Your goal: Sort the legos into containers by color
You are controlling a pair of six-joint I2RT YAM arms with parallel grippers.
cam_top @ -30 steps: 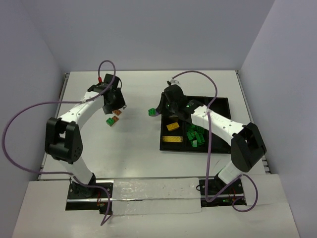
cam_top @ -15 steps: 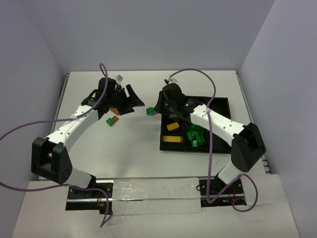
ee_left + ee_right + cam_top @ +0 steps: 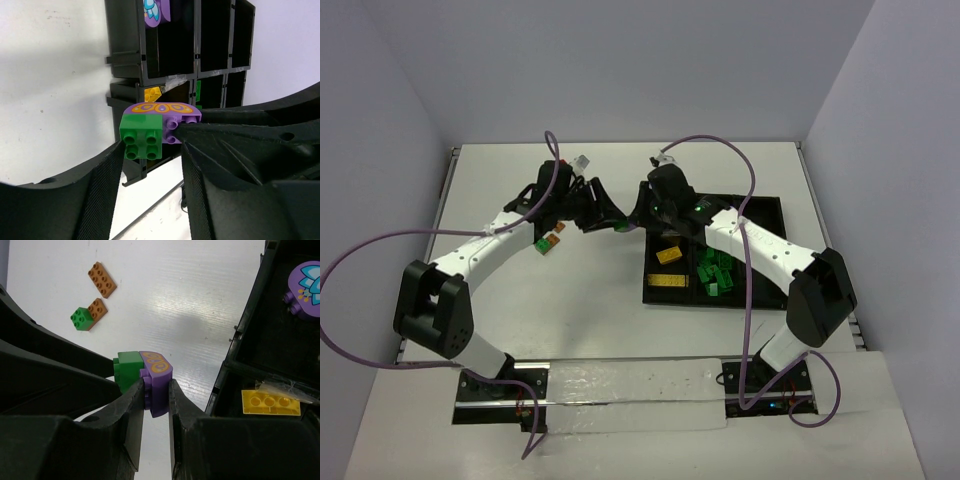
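Observation:
My right gripper (image 3: 156, 390) is shut on the purple half of a green-and-purple lego cluster (image 3: 159, 377) and holds it above the table, just left of the black tray (image 3: 775, 205). The purple brick (image 3: 170, 117) has an orange pattern on top, and the green brick (image 3: 142, 136) sticks out sideways. My left gripper (image 3: 151, 150) is open, with its fingers either side of the green brick; a gap shows on one side. In the top view the two grippers meet tip to tip, the left gripper (image 3: 605, 212) facing the right gripper (image 3: 632, 222).
An orange brick (image 3: 102, 279) and a green-and-orange cluster (image 3: 89, 315) lie on the table to the left (image 3: 545, 242). The tray holds yellow bricks (image 3: 669, 255), green bricks (image 3: 715, 272) and a purple flower piece (image 3: 306, 282). The tray's wall (image 3: 250, 320) is close on the right.
My left arm has swung right from the orange bricks to the right gripper, and its open fingers now bracket the green brick. The right gripper has barely moved.

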